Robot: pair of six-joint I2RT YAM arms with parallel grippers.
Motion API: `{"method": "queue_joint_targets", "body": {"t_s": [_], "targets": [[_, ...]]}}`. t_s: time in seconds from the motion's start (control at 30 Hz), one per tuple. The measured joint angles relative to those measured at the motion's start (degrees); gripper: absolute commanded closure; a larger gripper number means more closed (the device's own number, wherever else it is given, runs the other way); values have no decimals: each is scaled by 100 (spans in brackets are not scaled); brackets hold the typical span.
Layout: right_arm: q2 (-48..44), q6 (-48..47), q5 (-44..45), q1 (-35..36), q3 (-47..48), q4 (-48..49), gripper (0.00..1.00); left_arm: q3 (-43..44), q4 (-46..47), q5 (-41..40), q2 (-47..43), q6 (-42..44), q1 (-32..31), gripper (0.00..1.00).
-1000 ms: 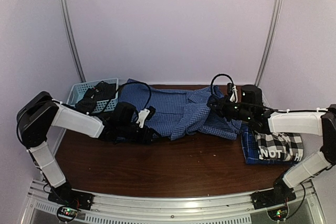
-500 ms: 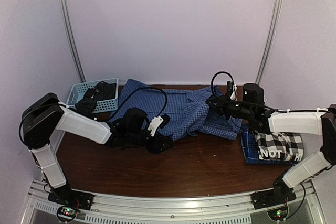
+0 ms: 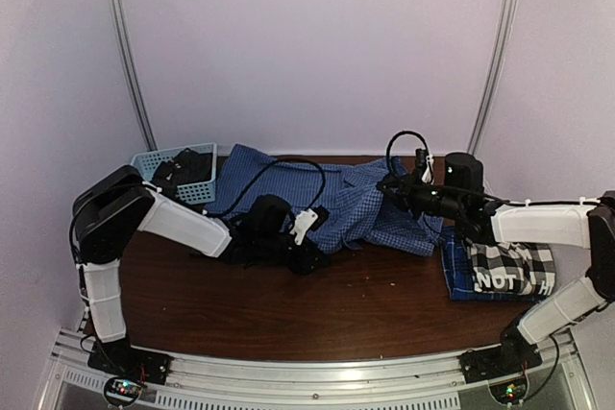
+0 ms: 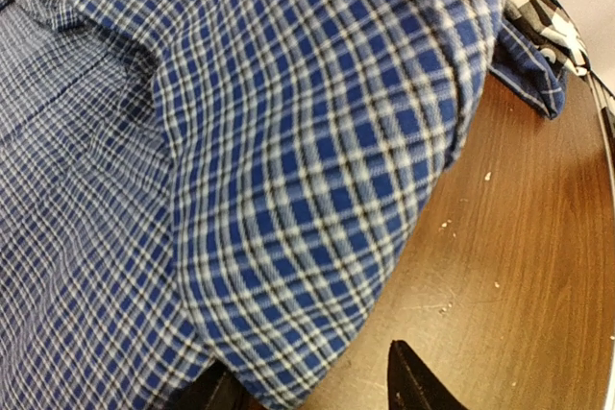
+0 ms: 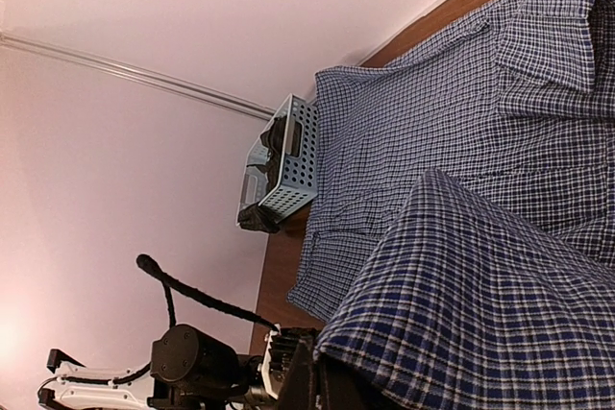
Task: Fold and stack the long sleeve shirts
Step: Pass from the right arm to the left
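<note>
Your left gripper point(image 4: 315, 383) stands partly open at the near edge of the blue check shirt point(image 3: 341, 204). One finger is partly hidden by its fold, the other bare above the table point(image 3: 365, 300). Your right gripper point(image 3: 392, 187) is clamped on the shirt's right end — holding cloth raised.

White-shelled left arm point(image 3: 178, 223) – elbow raised, forearm stretched low, angled inward; black two-finger left gripper point(image 4: 313, 389) with jaws parted. White-shelled right arm point(image 3: 538, 225) reaches inward, wrist level – black right gripper point(image 3: 392, 185) pinched closed.
</note>
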Motion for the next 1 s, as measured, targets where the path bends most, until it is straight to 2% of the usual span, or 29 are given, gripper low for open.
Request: {"method": "queue_joint_targets", "body": {"t_s": [0.2, 0.23, 0.4, 0.57, 0.73, 0.83, 1.0], "targets": [[0, -4, 0, -9, -55, 15, 100, 212, -2, -35, 208, 83, 0, 96], [0, -15, 4, -15, -66, 15, 100, 221, -11, -20, 212, 101, 0, 100], [-55, -197, 92, -87, -129, -98, 100, 188, -260, 87, 57, 190, 0, 100], [-105, -525, 352, -186, -240, -326, 98, 221, -927, 407, -654, 291, 0, 100], [22, -890, 597, -286, -291, -522, 96, 1043, -1762, 704, -922, 382, 0, 100], [404, -1121, 691, -396, -291, -592, 94, 1816, -2389, 813, -898, 398, 44, 100], [715, -1303, 708, -492, -221, -610, 91, 2855, -2841, 1014, -317, 306, 297, 100]]}}
